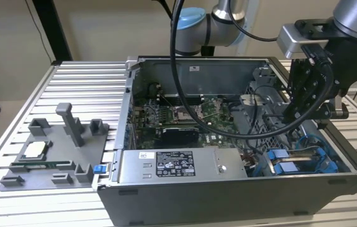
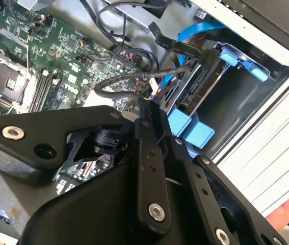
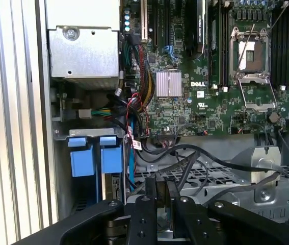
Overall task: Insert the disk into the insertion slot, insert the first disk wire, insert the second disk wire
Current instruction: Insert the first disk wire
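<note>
The disk (image 2: 201,84) sits in the insertion slot (image 2: 238,99) at the near corner of the open PC case on the exterior view's right, its blue carrier tabs (image 1: 284,161) facing up. The same blue tabs (image 3: 83,161) appear in the first wrist view. My gripper (image 1: 305,116) hangs over the drive cage just behind the disk. In both wrist views its fingers (image 3: 152,196) stand close together on a black disk wire (image 2: 129,79) that curls up to the gripper (image 2: 149,104). A black flat connector (image 2: 195,51) and a blue cable (image 2: 198,28) lie at the disk's end.
The motherboard (image 1: 185,116) with its CPU socket fills the case floor. The grey labelled power-supply box (image 1: 175,165) lies along the near wall. A grey fixture tray (image 1: 52,151) with parts stands on the slatted table at the exterior view's left. Loose cable bundles (image 3: 139,109) crowd beside the bay.
</note>
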`<state>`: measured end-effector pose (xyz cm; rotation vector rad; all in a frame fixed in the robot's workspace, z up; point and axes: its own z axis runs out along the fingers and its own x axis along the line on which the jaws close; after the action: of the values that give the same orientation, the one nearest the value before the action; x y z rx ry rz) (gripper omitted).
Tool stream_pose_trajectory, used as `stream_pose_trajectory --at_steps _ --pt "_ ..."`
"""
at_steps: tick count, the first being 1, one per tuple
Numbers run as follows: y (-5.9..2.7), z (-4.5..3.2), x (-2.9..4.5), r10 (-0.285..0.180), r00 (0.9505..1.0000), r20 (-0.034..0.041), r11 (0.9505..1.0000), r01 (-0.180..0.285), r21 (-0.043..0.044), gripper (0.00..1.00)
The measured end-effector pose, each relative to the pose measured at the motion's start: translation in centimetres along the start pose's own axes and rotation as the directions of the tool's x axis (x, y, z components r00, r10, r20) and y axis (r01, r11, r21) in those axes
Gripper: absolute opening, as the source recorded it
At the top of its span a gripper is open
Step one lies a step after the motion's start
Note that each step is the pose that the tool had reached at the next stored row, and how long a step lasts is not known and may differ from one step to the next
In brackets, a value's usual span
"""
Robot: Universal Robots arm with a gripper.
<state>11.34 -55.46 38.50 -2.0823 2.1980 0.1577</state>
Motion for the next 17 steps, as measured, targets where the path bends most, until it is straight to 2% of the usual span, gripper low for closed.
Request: stream_pose_trajectory --at_steps 4,6,7,9,13,17 --pt "0.00 0.01 0.01 0.000 1.0000 -0.0014 1.0000 0.000 0.0000 0.00" --pt "0.00 0.00 0.00 0.000 1.0000 -0.0066 1.0000 0.000 0.0003 0.00" --pt "0.00 0.02 0.00 0.000 0.9999 -0.0116 1.0000 0.000 0.0006 0.00" --pt "0.00 0.03 0.01 0.000 0.9996 -0.0284 1.0000 0.000 0.0015 0.00" --pt "-0.01 0.07 0.04 0.000 0.9975 -0.0703 1.0000 0.001 0.0038 0.00" --pt "-0.11 0.09 0.11 -0.001 0.9930 -0.1185 1.0000 0.001 0.0063 0.00"
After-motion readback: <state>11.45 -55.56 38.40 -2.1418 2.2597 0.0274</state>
